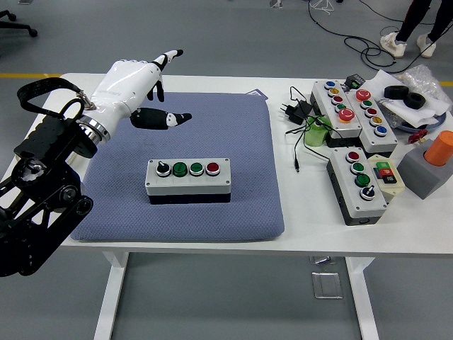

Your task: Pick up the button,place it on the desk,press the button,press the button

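A grey button box (188, 180) with a black knob, two green buttons and a red button lies on the blue-grey mat (233, 127) in the head view. My left hand (145, 88) is white with black fingertips. It is raised well above the mat, up and to the left of the box, fingers spread, holding nothing. My right hand is out of view.
Several more button boxes (357, 183) lie at the table's right, with a cable and plug (297, 110), a green cup (316, 132), a grey block with an orange cylinder (432, 163) and a tape roll (405, 96). A dish (28, 149) shows at the left behind my arm.
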You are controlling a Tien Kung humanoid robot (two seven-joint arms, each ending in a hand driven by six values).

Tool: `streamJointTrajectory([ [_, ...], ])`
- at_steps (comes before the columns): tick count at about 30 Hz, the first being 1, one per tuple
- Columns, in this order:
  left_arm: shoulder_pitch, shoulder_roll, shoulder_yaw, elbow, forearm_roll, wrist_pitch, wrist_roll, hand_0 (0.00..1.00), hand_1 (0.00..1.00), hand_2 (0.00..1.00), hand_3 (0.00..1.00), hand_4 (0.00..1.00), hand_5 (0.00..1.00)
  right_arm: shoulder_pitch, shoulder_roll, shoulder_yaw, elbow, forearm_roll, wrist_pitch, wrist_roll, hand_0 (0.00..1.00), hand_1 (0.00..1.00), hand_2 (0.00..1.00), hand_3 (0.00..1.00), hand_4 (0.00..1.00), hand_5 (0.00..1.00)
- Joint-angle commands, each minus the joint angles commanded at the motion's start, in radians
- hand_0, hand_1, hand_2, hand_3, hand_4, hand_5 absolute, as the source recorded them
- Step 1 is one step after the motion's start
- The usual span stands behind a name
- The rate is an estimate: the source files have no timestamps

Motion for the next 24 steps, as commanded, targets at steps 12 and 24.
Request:
streamJointTrajectory([
  [12,0.059,-0.014,-0.018,0.113,-0.494,0.218,-0.165,0.849,0.926,0.998,0.981,0.807,0.998,0.000,0.001,-0.006,0.000,0.010,0.000,0.001,0.627,0.477,0.539,0.582,0.279,0.022],
  [24,0.073,-0.013,-0.002,0.183,-1.008,0.142,-0.185,0.833,0.918,0.975,0.934,0.766,0.998,0.001,0.001,-0.016,0.000,0.019,0.001,0.001,0.627,0.477,0.539,0.582,0.279,0.022],
])
